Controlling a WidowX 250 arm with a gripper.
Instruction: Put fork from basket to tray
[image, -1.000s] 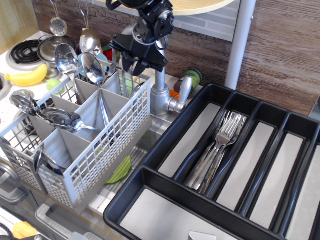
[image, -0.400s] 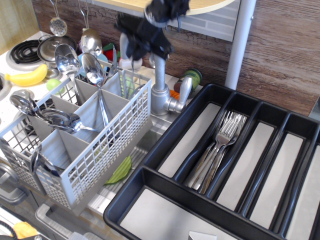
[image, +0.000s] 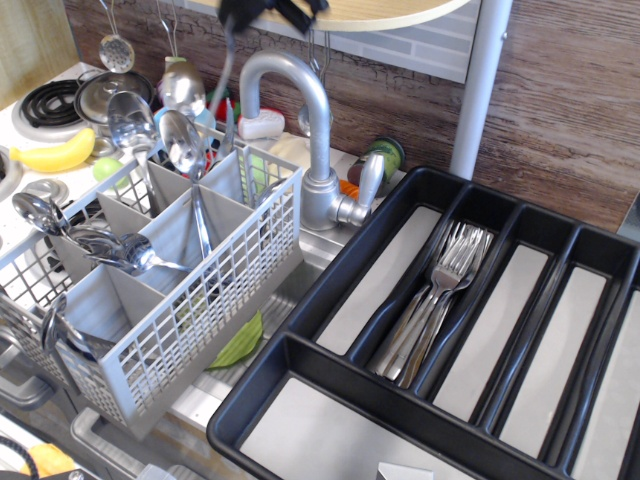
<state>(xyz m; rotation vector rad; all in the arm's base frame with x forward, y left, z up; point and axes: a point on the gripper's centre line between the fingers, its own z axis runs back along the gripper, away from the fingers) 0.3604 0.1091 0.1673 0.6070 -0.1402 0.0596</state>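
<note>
My gripper (image: 245, 12) is at the top edge, mostly cut off, high above the back of the grey lattice basket (image: 200, 300). A slim silver fork (image: 224, 72) hangs from it, blurred, with its lower end still near the basket's back compartment. The gripper appears shut on the fork's upper end. The basket holds several big spoons (image: 180, 140) and sits skewed over the sink edge. The black tray (image: 330, 290) lies at the right, with several forks (image: 440, 290) in one long compartment.
A curved steel faucet (image: 310, 110) stands between basket and tray, right beside the hanging fork. A white pole (image: 480, 80) rises behind the tray. A banana (image: 55, 155) and a stove burner (image: 45, 100) are at the far left. A green leaf-shaped item (image: 240, 345) lies in the sink.
The gripper has risen from the basket's back compartment to the top edge, drawing the fork up with it. The basket has shifted left and down a little.
</note>
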